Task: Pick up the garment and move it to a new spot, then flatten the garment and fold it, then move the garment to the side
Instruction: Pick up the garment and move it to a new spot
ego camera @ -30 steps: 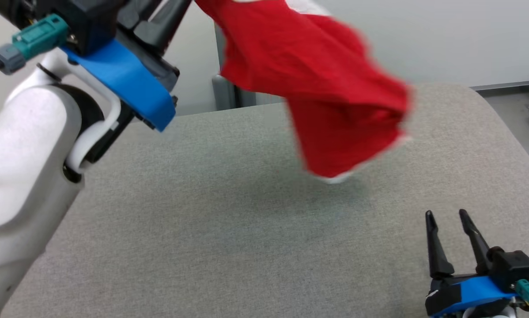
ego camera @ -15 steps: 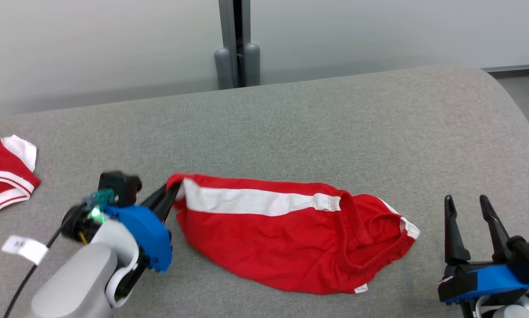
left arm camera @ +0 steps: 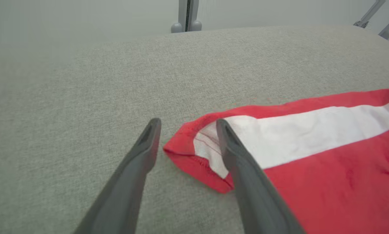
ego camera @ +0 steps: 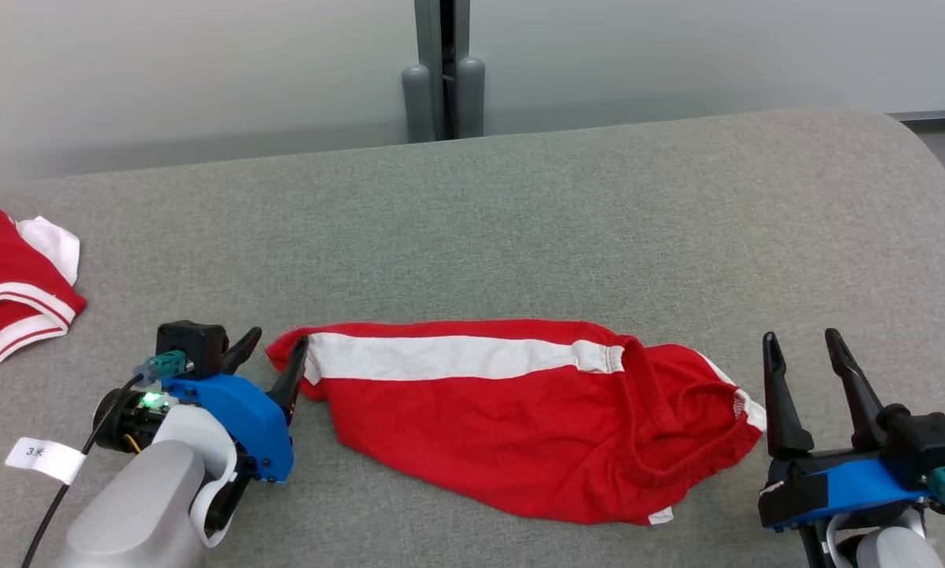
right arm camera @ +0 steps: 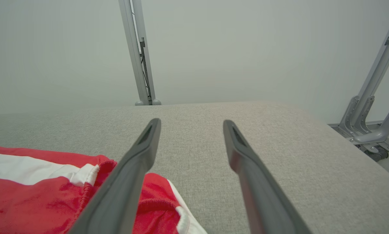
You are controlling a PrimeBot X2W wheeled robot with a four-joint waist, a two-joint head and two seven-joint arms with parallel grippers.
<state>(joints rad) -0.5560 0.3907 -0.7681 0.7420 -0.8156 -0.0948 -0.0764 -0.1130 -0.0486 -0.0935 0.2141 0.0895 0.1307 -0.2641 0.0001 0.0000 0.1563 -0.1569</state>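
The garment (ego camera: 520, 426), red shorts with a white stripe, lies stretched out left to right on the grey table (ego camera: 520, 221). My left gripper (ego camera: 277, 341) is open at the garment's left corner. In the left wrist view that corner of the garment (left arm camera: 311, 139) lies loose on the table between the parted fingers of the left gripper (left arm camera: 187, 123), the right finger (left arm camera: 243, 169) over the white stripe. My right gripper (ego camera: 802, 338) stands open just right of the waistband end, holding nothing. The right wrist view has the garment (right arm camera: 35, 198) low on the left of the right gripper (right arm camera: 191, 122).
Another red and white garment (ego camera: 7, 292) lies at the table's left edge. A white tag (ego camera: 45, 459) hangs on the left arm's cable. A grey post (ego camera: 443, 71) stands behind the table's far edge. The table's right edge curves down to the floor.
A second ago the left gripper swung the garment through the air. It then laid it on the table, and its jaws have now opened off the left corner. The head view has shifted.
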